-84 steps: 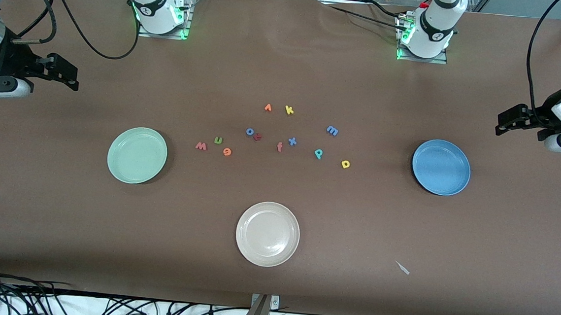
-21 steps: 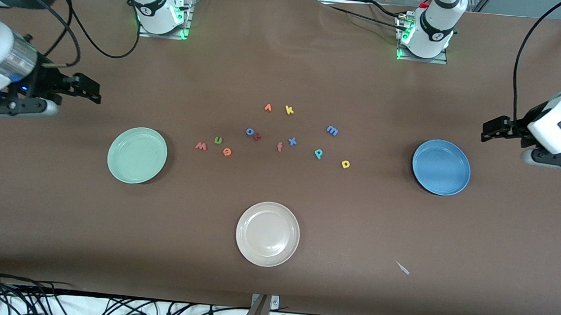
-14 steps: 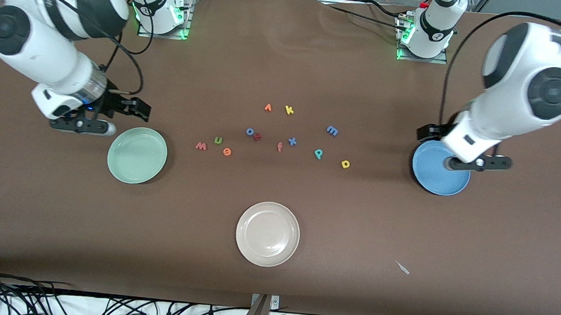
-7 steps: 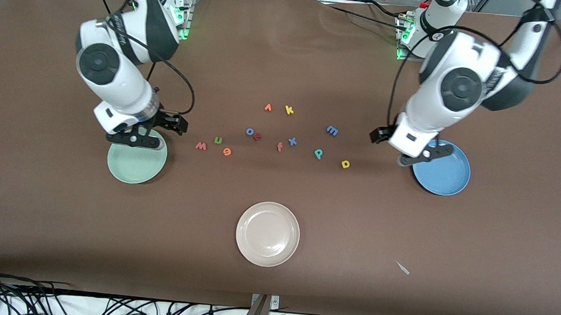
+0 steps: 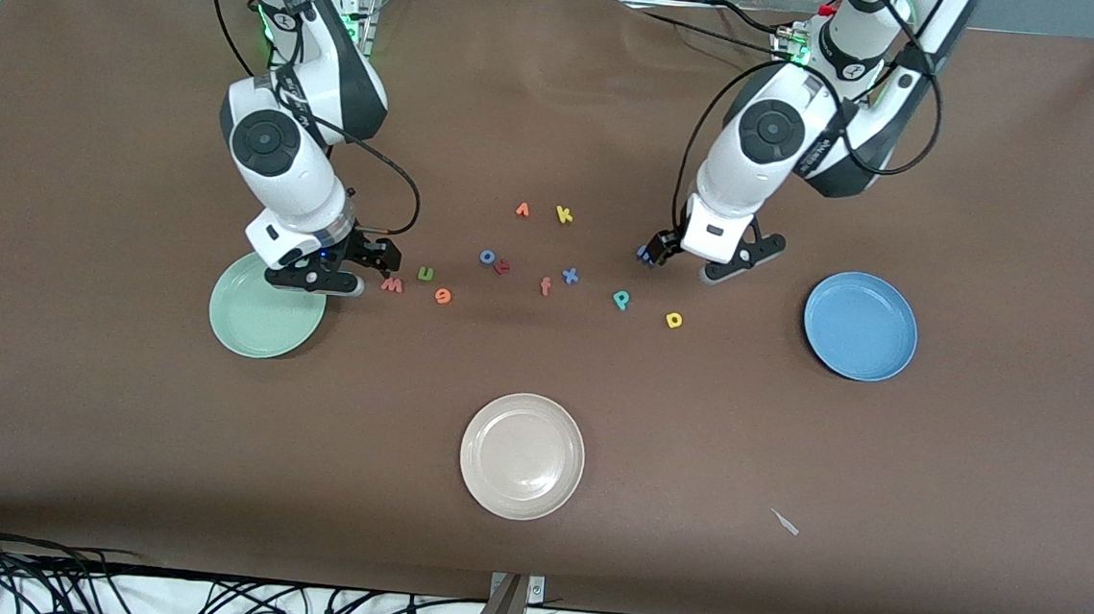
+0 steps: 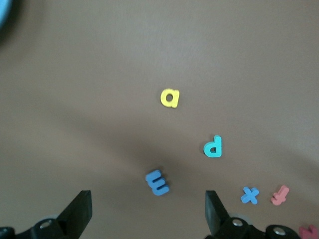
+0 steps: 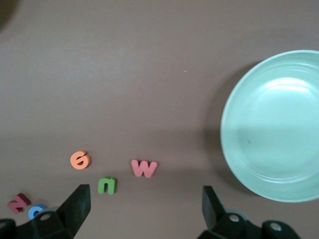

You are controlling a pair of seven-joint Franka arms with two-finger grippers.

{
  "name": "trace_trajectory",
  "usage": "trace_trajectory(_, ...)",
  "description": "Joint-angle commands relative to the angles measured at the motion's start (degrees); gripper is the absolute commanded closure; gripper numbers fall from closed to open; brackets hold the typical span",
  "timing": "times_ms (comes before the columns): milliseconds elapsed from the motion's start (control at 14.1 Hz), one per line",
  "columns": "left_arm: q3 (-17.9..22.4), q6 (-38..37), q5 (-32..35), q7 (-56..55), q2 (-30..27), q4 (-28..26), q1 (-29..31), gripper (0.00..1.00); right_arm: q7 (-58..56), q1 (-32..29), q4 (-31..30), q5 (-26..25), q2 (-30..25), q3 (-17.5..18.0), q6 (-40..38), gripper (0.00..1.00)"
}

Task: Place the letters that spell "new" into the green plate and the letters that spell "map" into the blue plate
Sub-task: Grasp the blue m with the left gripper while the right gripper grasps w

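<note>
Both pincers have swung in from the surface's ends. Right pincer (image 5: 379, 259) gapes wide over the "w" (image 5: 393, 285), by the green plate (image 5: 262, 321). Left pincer (image 5: 655, 252) gapes wide over the "m" (image 6: 157, 182), the blue plate (image 5: 860, 326) well apart. "n" (image 5: 425, 273), "e" (image 5: 443, 296), "p" (image 5: 622, 300), "a" (image 5: 673, 320) lie unmoved.

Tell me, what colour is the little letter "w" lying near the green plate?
The "w" is red-pink, clearest in the right wrist view.
</note>
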Motion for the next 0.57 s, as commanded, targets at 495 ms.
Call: trace_trajectory(495, -1.2, 12.0, 25.6, -40.1, 12.8, -1.6, -4.1, 0.0, 0.6, 2.5, -4.7, -4.6, 8.4, -0.6, 20.6, 0.01)
